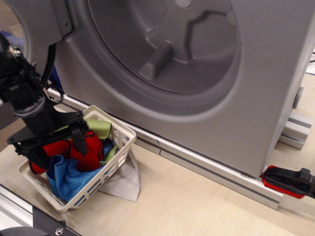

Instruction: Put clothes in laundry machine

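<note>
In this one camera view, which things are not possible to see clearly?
- Pincer: its fingers are spread over the basket, but whether the tips touch the red cloth is hidden by the pincer itself.
- Green cloth: partly covered by the arm.
- Laundry machine: top cut off by the upper edge.
</note>
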Robot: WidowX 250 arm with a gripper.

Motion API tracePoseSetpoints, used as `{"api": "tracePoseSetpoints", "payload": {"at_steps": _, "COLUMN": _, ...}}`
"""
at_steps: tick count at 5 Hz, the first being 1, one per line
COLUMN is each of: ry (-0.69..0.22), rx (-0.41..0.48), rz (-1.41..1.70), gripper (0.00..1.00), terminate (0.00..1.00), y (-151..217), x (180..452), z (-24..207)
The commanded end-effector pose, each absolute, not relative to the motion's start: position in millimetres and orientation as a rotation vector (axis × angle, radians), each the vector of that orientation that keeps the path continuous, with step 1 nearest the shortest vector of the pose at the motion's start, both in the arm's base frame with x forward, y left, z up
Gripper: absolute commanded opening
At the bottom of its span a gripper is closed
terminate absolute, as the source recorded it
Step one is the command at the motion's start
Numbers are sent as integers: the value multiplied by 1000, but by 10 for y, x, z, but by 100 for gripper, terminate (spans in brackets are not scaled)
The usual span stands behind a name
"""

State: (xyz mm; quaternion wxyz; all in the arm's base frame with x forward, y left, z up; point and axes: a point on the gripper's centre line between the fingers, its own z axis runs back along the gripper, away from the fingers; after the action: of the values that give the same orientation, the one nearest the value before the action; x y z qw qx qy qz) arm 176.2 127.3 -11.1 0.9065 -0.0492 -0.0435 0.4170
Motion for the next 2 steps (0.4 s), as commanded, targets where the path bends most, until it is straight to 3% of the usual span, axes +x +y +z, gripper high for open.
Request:
{"api": "tracePoseSetpoints", "payload": {"at_steps": 1, "ry": -117, "rx": -126, "rz": 843, "gripper": 100, "terminate": 0, "y": 1107, "x": 2003, "z": -109}}
{"api": "tracePoseSetpoints", "payload": {"at_steps": 2, "ry": -116, "rx": -113, "rz": 866, "gripper": 100, "terminate": 0, "y": 1083, "x": 2081, "z": -177}}
